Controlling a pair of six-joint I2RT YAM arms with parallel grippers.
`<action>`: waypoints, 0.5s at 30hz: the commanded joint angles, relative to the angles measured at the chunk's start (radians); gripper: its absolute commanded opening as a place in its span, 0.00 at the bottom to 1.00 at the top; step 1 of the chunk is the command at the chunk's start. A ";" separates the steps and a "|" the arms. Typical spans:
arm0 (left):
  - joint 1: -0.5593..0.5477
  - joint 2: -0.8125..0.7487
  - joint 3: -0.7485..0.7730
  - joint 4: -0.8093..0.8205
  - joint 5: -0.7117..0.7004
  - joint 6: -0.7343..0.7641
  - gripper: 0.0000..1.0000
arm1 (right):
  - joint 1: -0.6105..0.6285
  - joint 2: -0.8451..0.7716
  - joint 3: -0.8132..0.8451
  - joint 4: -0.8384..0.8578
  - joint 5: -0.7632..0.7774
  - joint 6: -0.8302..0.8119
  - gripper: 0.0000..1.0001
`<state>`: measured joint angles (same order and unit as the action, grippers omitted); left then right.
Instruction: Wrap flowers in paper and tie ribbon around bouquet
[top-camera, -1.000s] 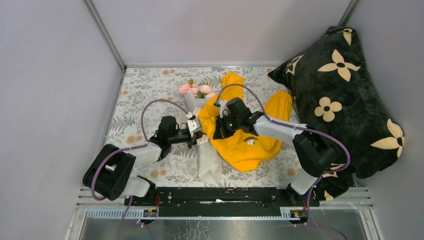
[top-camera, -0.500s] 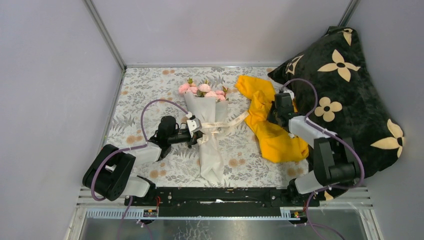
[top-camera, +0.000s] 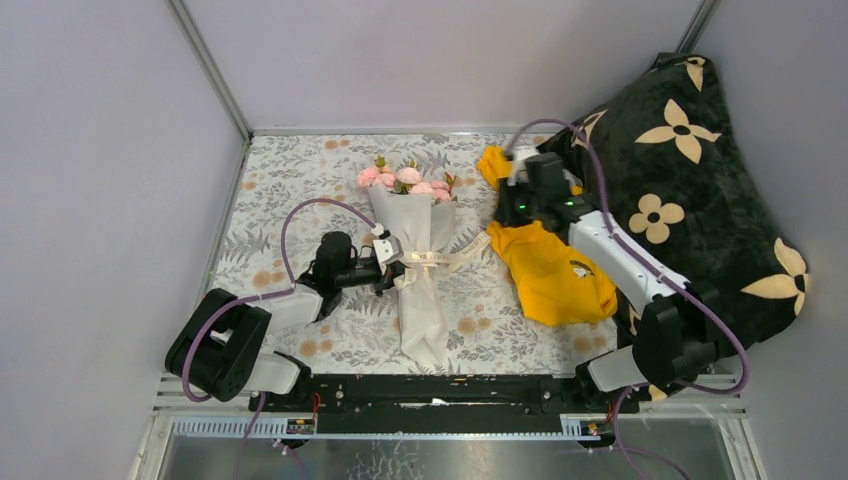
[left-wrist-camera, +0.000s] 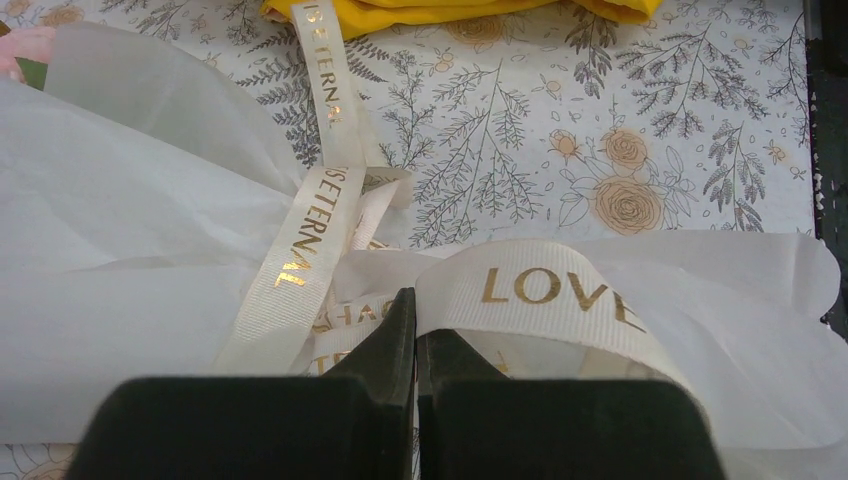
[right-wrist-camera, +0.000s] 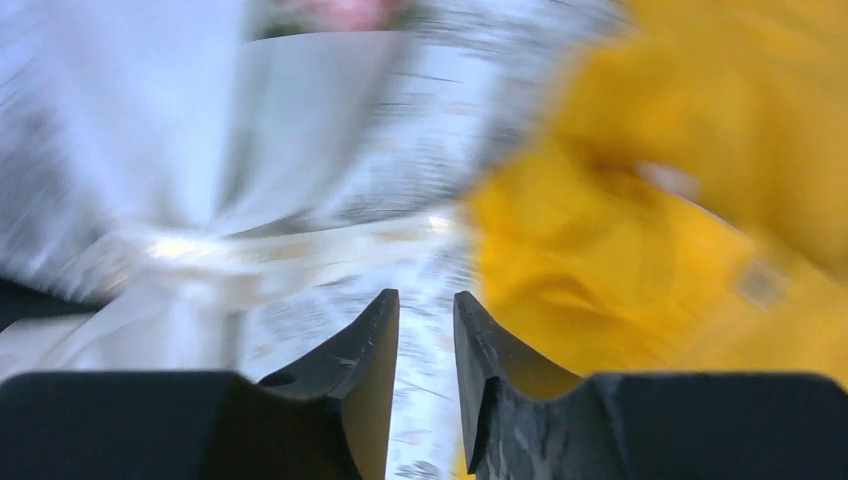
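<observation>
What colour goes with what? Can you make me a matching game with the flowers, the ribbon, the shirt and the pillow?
Things:
1. flowers
2. ribbon
3. shirt
4. pillow

Colours:
A. yellow
B. black with cream flower shapes
C. pink
D. cream with gold letters

Pairs: 1-C, 2-D, 3-A, 4-B
</observation>
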<state>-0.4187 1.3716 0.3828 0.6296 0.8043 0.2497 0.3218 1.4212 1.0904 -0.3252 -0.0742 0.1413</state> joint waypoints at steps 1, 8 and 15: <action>0.006 0.006 0.014 0.025 0.009 0.013 0.00 | 0.210 0.128 0.108 0.014 -0.287 -0.206 0.37; 0.006 0.000 0.007 0.031 0.003 0.006 0.00 | 0.253 0.321 0.119 0.245 -0.473 -0.175 0.49; 0.007 0.002 0.007 0.032 0.003 0.002 0.00 | 0.296 0.403 0.126 0.306 -0.509 -0.215 0.61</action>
<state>-0.4179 1.3716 0.3828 0.6296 0.8040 0.2493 0.5896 1.8088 1.1816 -0.1169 -0.5179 -0.0311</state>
